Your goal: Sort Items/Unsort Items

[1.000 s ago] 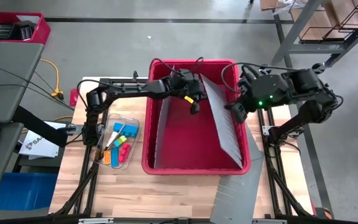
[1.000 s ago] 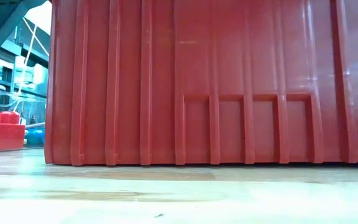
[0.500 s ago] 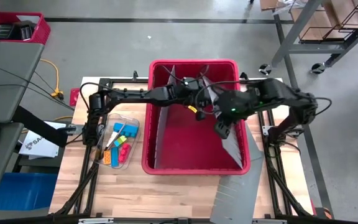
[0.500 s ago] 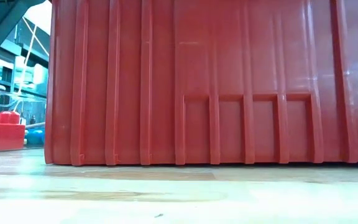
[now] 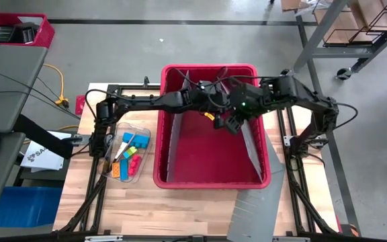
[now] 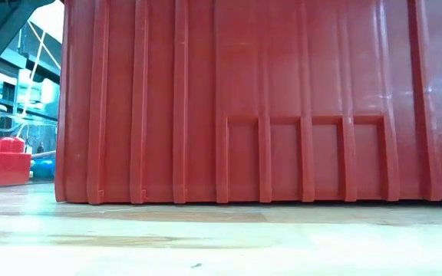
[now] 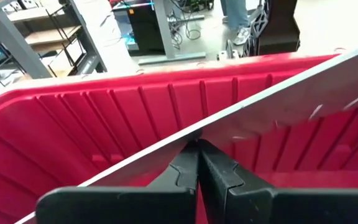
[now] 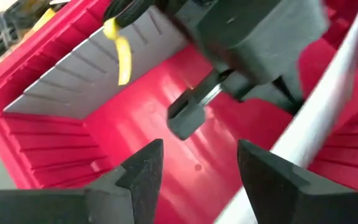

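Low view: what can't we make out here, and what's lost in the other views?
- Low view: the red bin wall fills the frame, hiding both arms and the bin's inside.
- High view: items in the clear tray are too small to tell apart.
- Left wrist view: the grey divider hides the bin floor behind it.
- Right wrist view: the left end effector is blurred.

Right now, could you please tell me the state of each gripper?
Left gripper: shut, fingers together at the edge of the grey divider panel inside the red bin; nothing visibly held.
Right gripper: open, empty, over the bin.
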Tool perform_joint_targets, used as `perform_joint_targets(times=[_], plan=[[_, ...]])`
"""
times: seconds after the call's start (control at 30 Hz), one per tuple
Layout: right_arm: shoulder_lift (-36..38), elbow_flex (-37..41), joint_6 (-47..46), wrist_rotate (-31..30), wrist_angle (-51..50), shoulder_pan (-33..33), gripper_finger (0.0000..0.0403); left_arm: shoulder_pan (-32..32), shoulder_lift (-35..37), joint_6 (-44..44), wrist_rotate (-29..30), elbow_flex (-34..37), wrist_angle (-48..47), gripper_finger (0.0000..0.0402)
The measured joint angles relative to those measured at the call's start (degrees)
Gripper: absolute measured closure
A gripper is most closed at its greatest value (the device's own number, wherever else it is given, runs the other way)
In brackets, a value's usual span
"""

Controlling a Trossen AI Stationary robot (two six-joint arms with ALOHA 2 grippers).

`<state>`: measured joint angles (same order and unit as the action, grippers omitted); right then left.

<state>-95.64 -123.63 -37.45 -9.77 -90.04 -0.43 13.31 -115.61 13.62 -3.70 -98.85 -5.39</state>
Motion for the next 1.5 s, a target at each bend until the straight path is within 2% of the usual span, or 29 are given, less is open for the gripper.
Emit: perform_joint_targets(times=[0.23,0.37,0.5,0.6,0.8,0.97,1.1,1.17,1.23,1.3,1.4,1.5], plan=[[1.03,1.34,4.16,3.29,0.19,-1.55,0.0238,0.22,0.0,-0.03,1.7,0.0,-0.69,0.0401],[6.07,5.73,6.15,5.36,0.0,-1.71,0.0274,0.27,0.0,-0.01,1.87,0.0,-0.85,0.0401],[12.86,11.91,1.73,6.59,-0.24,-1.8,0.0301,0.27,0.0,-0.01,1.88,0.0,-0.86,0.0402],[14.25,12.72,0.28,6.31,0.06,-1.37,0.0305,0.27,0.0,-0.05,1.88,0.0,-0.85,0.0402],[13.94,10.31,3.04,6.86,9.84,-1.67,0.03,0.36,0.0,-0.39,2.05,0.0,-0.91,0.0401],[13.97,7.08,3.77,5.77,27.16,-3.3,0.0304,0.49,0.0,-3.04,2.08,0.0,-1.19,0.0401],[14.05,3.79,-0.56,4.92,33.89,-4.59,0.0304,0.56,0.0,-3.53,2.08,0.0,-1.4,0.0402],[14.49,2.12,-5.25,-0.4,29.51,-4.67,0.0304,0.6,0.0,-3.59,2.08,0.0,-1.53,0.0402],[14.96,1.45,-10.51,-11.34,21.46,-2.08,0.0304,0.6,0.0,-4.07,2.08,0.0,-1.74,0.0401],[16.0,1.71,-19.19,-24.28,14.97,2.48,0.0304,0.6,0.0,-4.55,2.08,0.0,-2.06,0.0402],[18.49,2.16,-31.97,-41.55,10.72,11.19,0.0304,0.72,0.0,-4.53,2.1,0.0,-2.44,0.0401],[20.34,3.01,-45.38,-54.96,5.22,19.47,0.0304,0.93,0.0,-4.58,2.07,0.0,-2.46,0.0402]])
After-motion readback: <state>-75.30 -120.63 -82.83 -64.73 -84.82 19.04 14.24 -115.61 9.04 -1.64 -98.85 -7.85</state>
